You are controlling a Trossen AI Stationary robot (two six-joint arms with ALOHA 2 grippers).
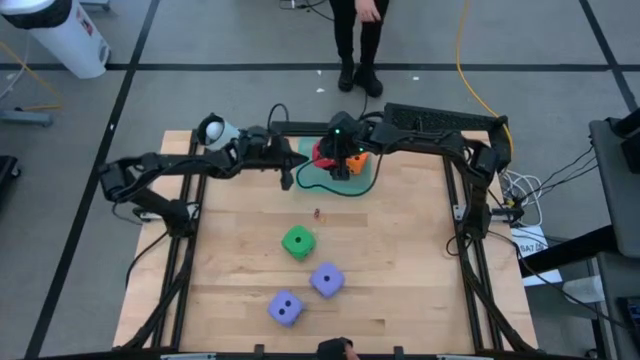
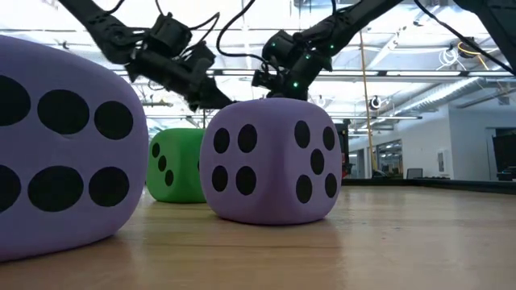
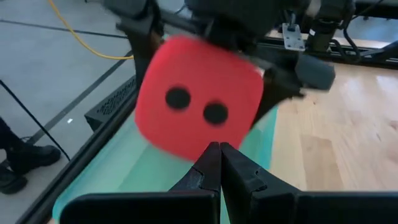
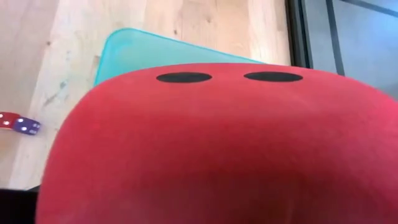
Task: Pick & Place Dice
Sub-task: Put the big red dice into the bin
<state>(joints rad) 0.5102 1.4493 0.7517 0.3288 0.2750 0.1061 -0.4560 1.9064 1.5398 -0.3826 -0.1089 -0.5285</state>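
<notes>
The red die sits between the wide-apart fingers of my right gripper, over the translucent green tray at the table's far edge. It fills the right wrist view. The orange die lies on the tray just right of it. My left gripper is shut and points at the red die's lower edge from the table's left, close in front of it. The green die and two purple-blue dice rest on the wood nearer the front. My right gripper has one dark finger at the red die's left side and the other at its right side, coming from above and slanting down. Whether they touch the die I cannot tell. The die's two-pip face is toward the left wrist camera.
A tiny red and purple pair of objects lies on the wood between the tray and the green die. A person's legs stand beyond the far edge. Black frame rails border the table. Bare wood lies right of the dice.
</notes>
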